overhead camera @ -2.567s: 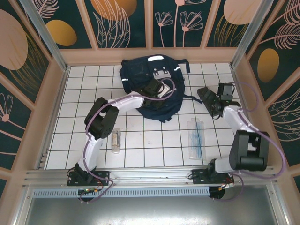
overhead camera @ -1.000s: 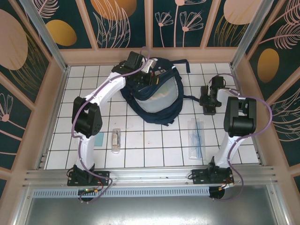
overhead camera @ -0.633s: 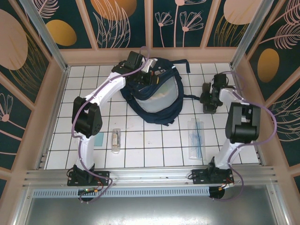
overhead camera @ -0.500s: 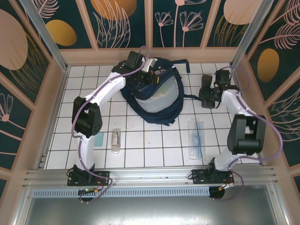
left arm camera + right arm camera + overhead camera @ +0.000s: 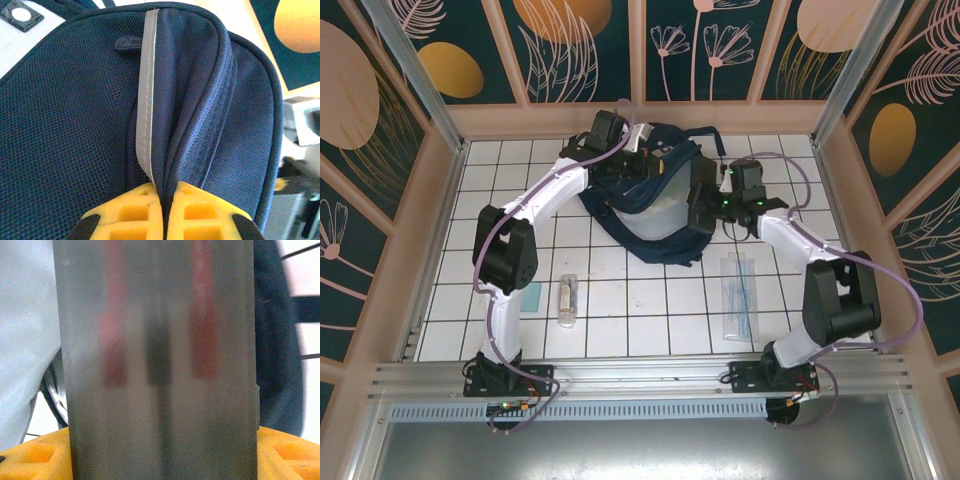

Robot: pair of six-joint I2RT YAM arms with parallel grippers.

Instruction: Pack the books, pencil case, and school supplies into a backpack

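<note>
The navy backpack point(image 5: 665, 245) lies at the back of the tiled table with its mouth held open, pale lining showing. My left gripper point(image 5: 632, 152) is shut on the bag's top rim; in the left wrist view its yellow fingers point(image 5: 125, 210) pinch a fold of the backpack point(image 5: 75, 125) beside a grey stripe. My right gripper point(image 5: 708, 208) is at the bag's right edge, shut on the dark pencil case point(image 5: 698, 195). In the right wrist view the pencil case point(image 5: 155, 340) stands between the yellow fingertips point(image 5: 290, 447), with the backpack point(image 5: 275, 340) behind it. The books are hidden.
A long clear sleeve point(image 5: 738, 290) lies on the tiles at the right front. A small tube-like packet point(image 5: 567, 298) and a pale-teal card point(image 5: 531, 294) lie at the left front. Wooden walls close in the table on three sides.
My right arm has swung left from the table's right side, carrying the pencil case to the backpack's open mouth. The left gripper keeps its hold on the rim.
</note>
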